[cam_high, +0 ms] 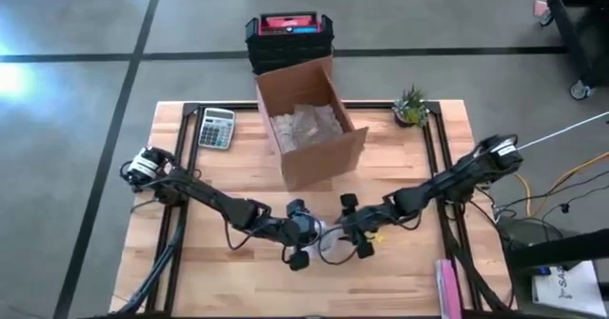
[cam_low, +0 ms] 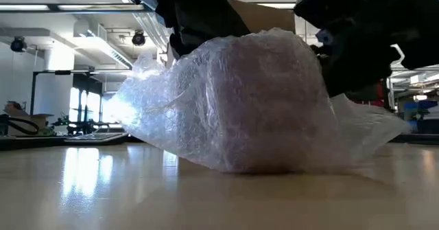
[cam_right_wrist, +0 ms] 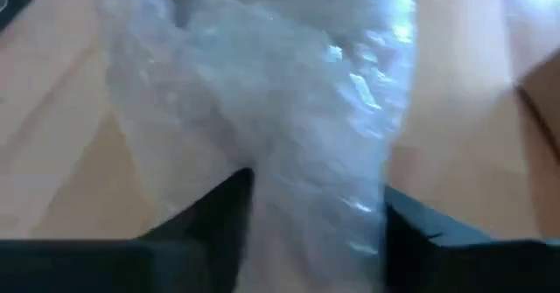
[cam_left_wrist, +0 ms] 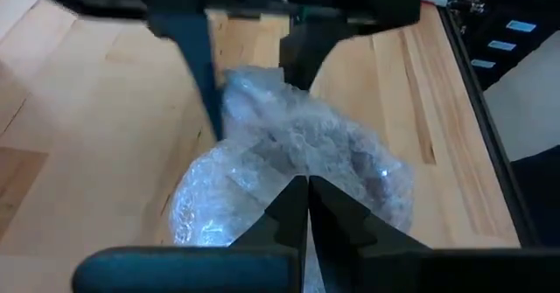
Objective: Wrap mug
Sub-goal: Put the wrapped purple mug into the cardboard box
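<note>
You had left gripper [cam_left_wrist: 302, 207] pinched closed on bubble wrap [cam_left_wrist: 306, 166], right gripper [cam_right_wrist: 315, 214] spread around bundle, steadying wrap tight.

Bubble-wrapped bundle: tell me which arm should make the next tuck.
Probably the right. The right gripper stands open astride the bubble wrap, free to regrip. The left gripper is shut, pinching the wrap, so it is better kept anchoring.
</note>
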`<act>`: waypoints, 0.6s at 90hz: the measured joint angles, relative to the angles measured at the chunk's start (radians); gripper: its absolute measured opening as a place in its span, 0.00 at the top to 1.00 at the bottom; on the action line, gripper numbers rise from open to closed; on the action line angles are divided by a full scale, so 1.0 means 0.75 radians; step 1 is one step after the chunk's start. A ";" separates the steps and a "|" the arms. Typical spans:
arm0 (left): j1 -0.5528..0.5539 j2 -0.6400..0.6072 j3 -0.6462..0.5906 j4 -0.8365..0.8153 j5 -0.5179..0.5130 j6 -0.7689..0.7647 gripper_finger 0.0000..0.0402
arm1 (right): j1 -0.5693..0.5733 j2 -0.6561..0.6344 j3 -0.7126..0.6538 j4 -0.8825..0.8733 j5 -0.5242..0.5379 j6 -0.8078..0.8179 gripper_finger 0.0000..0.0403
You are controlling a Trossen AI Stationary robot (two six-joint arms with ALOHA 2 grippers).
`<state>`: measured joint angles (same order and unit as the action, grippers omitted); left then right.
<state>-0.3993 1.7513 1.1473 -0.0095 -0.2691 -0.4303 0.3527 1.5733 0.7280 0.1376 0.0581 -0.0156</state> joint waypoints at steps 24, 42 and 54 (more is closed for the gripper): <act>-0.043 -0.187 0.000 -0.137 0.001 -0.008 1.00 | -0.003 -0.102 0.128 -0.349 -0.010 -0.058 0.92; -0.088 -0.412 -0.002 -0.404 -0.077 -0.069 1.00 | -0.007 -0.244 0.406 -0.712 -0.010 -0.145 0.94; -0.105 -0.528 -0.004 -0.515 -0.112 -0.072 1.00 | -0.032 -0.312 0.620 -0.831 -0.019 -0.253 0.94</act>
<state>-0.4783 1.3549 1.1440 -0.3959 -0.3530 -0.4843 0.3284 1.3396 1.1931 -0.4855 0.0440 -0.2052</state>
